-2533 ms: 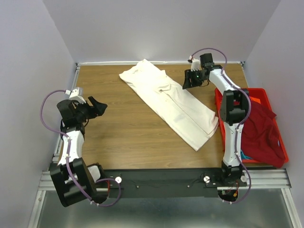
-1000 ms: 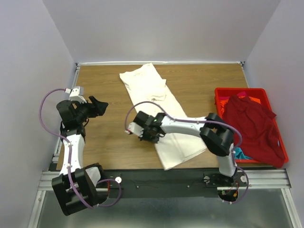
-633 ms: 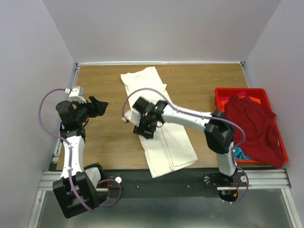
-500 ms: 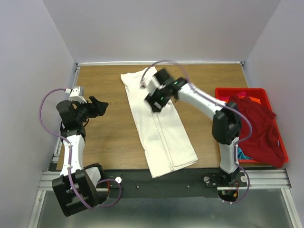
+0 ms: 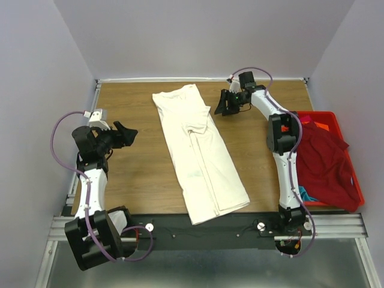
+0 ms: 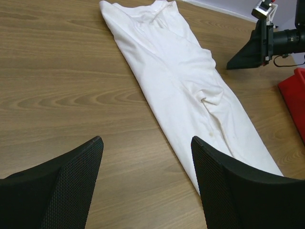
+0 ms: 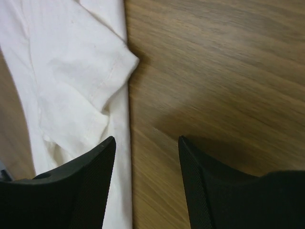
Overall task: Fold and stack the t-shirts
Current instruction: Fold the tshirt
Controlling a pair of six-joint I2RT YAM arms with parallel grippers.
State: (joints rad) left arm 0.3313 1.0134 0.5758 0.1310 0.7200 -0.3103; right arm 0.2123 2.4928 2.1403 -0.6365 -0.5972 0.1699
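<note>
A cream-white t-shirt (image 5: 198,150), folded lengthwise into a long strip, lies on the table from the back centre to the front edge. It also shows in the left wrist view (image 6: 190,90) and the right wrist view (image 7: 76,76). My right gripper (image 5: 224,105) is open and empty, just right of the shirt's sleeve near the back; in its own view (image 7: 147,157) it hovers over bare wood beside the sleeve. My left gripper (image 5: 128,133) is open and empty at the left, above wood (image 6: 145,157). A dark red t-shirt (image 5: 321,162) lies heaped in the crate.
A red plastic crate (image 5: 353,174) stands at the table's right edge, with orange (image 5: 323,126) and teal (image 5: 306,195) cloth showing under the red shirt. The crate's corner shows in the left wrist view (image 6: 293,98). Walls close off the back and both sides.
My right gripper dragged the cream-white shirt round so it lies nearly lengthwise, let go, and swung back to the far side beside the sleeve. The left arm stayed put.
</note>
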